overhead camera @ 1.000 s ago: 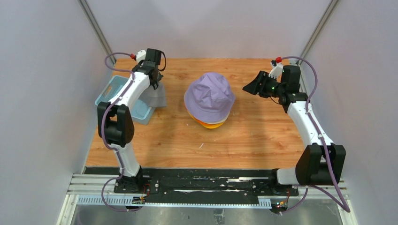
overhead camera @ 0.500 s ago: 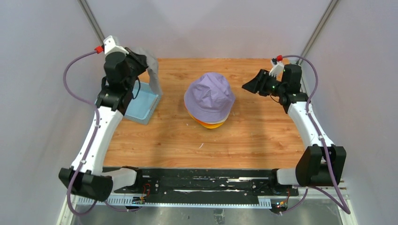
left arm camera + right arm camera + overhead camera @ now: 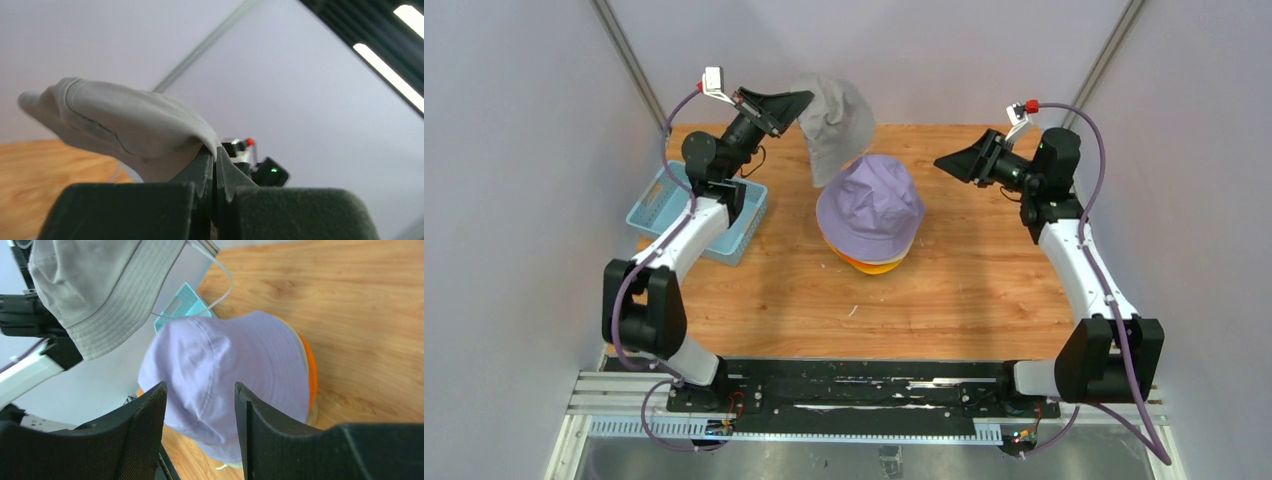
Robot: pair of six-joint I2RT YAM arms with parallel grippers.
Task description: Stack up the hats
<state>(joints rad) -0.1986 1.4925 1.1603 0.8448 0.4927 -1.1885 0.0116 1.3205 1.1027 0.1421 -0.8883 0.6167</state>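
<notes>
A grey hat [image 3: 834,125] hangs in the air behind and just left of the stack, with my left gripper [image 3: 799,100] shut on its brim. In the left wrist view the grey hat [image 3: 125,125] drapes leftward from the closed left gripper [image 3: 215,156]. The stack stands mid-table with a lavender hat [image 3: 871,205] on top and orange and yellow brims [image 3: 874,265] showing under it. My right gripper [image 3: 944,163] hovers open to the right of the stack, holding nothing. The right wrist view shows the lavender hat [image 3: 235,370] beyond the open right gripper [image 3: 200,387], and the grey hat [image 3: 100,290] at upper left.
A light blue basket [image 3: 659,205] sits at the table's left edge, under my left arm. Pale walls and slanted frame posts close in the back and sides. Bare wood [image 3: 974,290] lies in front of and to the right of the stack.
My left gripper shut on the grey hat beside the basket, then lifted it and swung it right toward the stack. The right gripper rose slightly and stayed open.
</notes>
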